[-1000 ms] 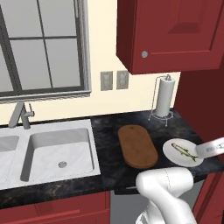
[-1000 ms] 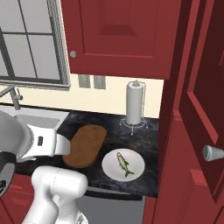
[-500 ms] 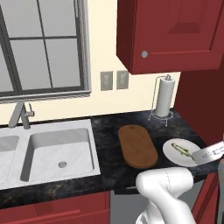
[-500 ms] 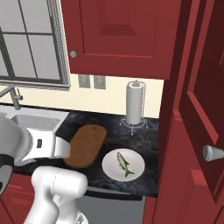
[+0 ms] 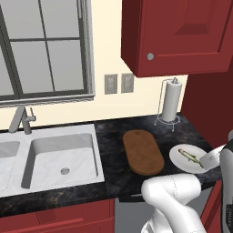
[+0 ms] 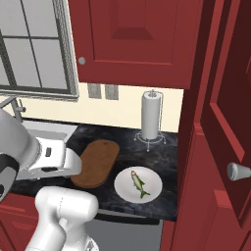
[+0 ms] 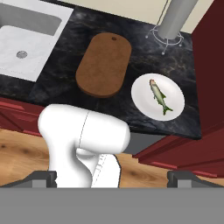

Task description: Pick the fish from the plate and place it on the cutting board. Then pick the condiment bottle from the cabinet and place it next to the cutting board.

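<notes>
The small silvery-green fish lies on the round white plate near the counter's front edge. Just left of the plate lies the oblong brown cutting board, bare. My gripper is open, its fingertips wide apart with nothing between them, high above and in front of the counter, far from the fish. The tall dark red cabinet stands at the right, one door swung out. The condiment bottle is hidden.
A paper towel roll stands on a wire holder behind the plate. A white sink with a faucet lies left of the board. A red wall cupboard hangs overhead.
The arm has shifted slightly; its link beside the plate has sunk a little in the left base view. Fish, plate and board have not moved. The gripper stays open.
</notes>
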Robot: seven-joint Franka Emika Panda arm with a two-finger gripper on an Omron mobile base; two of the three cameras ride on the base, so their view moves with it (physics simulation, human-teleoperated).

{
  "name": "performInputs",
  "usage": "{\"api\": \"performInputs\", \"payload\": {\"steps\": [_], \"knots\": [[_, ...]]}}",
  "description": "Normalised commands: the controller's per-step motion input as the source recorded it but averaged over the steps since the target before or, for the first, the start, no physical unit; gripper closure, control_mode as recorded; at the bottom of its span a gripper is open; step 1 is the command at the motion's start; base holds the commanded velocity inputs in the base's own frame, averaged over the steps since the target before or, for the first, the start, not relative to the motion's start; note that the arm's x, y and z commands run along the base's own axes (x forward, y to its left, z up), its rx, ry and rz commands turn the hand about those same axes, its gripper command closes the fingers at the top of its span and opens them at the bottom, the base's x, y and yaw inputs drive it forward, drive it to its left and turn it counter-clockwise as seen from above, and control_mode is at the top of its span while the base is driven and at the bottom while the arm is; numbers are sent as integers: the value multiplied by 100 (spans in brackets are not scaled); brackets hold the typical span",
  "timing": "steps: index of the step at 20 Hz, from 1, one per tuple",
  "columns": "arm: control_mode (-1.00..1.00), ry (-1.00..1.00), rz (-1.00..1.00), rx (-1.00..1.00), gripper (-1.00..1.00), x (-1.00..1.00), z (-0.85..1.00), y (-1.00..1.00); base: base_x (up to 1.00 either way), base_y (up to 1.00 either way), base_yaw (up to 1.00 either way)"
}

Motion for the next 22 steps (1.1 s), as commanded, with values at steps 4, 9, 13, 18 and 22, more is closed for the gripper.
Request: {"api": "performInputs", "payload": {"steps": [4,9,13,18,22], "knots": [[-100,0,0,0,-100,0,-19,-7,0,0,0],[-100,0,0,0,-100,7,-22,-9,0,0,0],[-100,0,0,0,-100,13,-15,-8,0,0,0],[-100,2,0,-1,-100,17,-5,-10,0,0,0],[-100,5,0,-2,-100,21,-2,-12,0,0,0]]}}
